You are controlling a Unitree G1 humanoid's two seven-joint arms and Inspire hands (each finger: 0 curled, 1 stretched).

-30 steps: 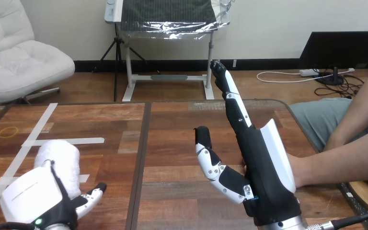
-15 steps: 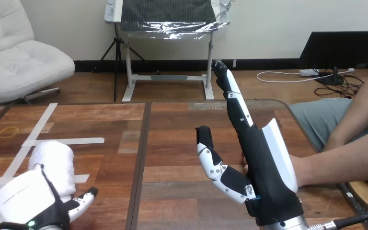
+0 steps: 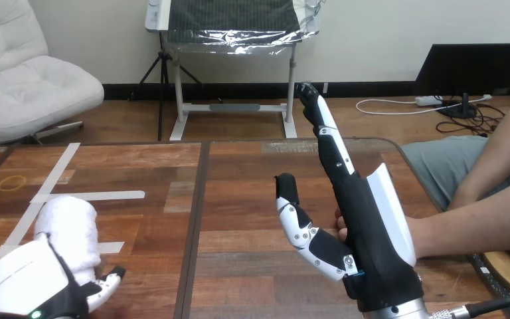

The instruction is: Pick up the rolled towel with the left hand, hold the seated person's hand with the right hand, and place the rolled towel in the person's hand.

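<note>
Fingers [image 3: 329,143] of my right hand [image 3: 372,246] are straight, pointing up and away, with the thumb [image 3: 293,216] spread wide to the left and nothing gripped. The person's hand [image 3: 339,223] reaches in from the right and sits just behind that palm; I cannot tell if they touch. My left hand [image 3: 16,286] is low at the left, its white back over the near end of the rolled towel [image 3: 73,222]; whether it grips, I cannot tell. The towel lies on the table [image 3: 239,179] beside white tape [image 3: 86,195], its long axis running away from me and its far end leaning slightly left.
</note>
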